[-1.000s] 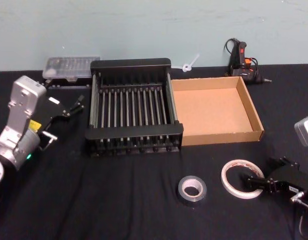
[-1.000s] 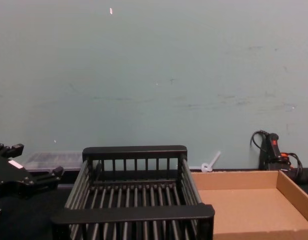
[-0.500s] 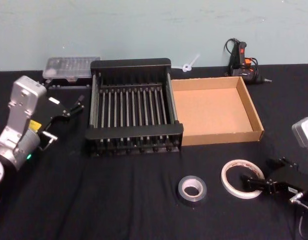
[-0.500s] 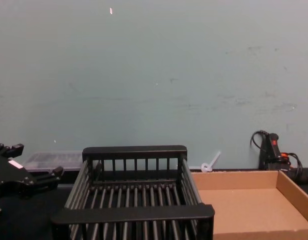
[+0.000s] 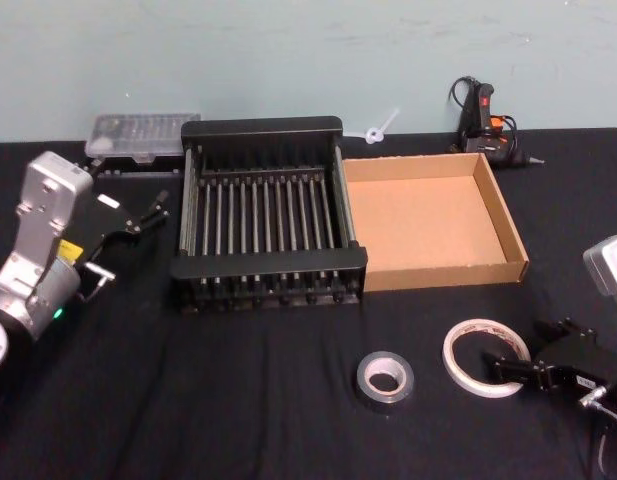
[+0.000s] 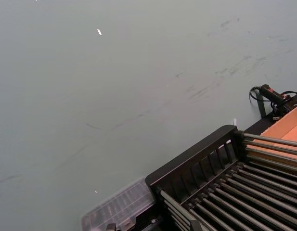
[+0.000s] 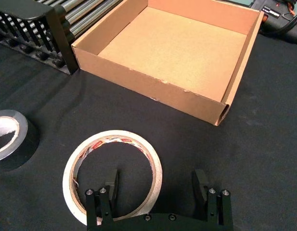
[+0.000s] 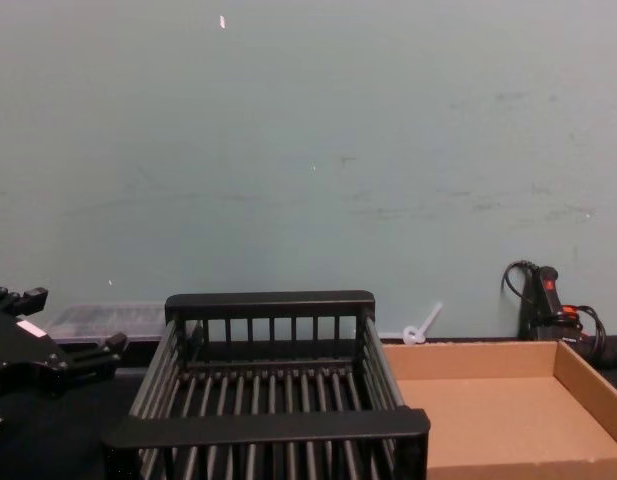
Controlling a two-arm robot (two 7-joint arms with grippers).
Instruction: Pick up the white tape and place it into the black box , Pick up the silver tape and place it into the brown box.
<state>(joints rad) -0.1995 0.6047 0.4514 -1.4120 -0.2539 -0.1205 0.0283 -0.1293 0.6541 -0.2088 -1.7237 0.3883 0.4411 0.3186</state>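
White tape (image 7: pixel 112 177), a flat ring-shaped roll, lies at the lower centre of the right wrist view, its near rim between the wide-open, empty fingers (image 7: pixel 112 185) of the right gripper (image 7: pixel 157 185). One finger stands inside the hole (the other outside). Left gripper (image 5: pixel 138 215), also open, sits parked at centre left.

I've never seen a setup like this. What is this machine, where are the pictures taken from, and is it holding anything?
It is a two-armed robot, photographed by its own cameras: head, chest, and one on each wrist. On the black table stand a black slatted crate and a shallow cardboard tray. Nearer lie a silver tape roll and a white tape roll. The right pincer is open with one finger inside the white roll, not yet holding it. The left pincer waits beside the crate, holding nothing.
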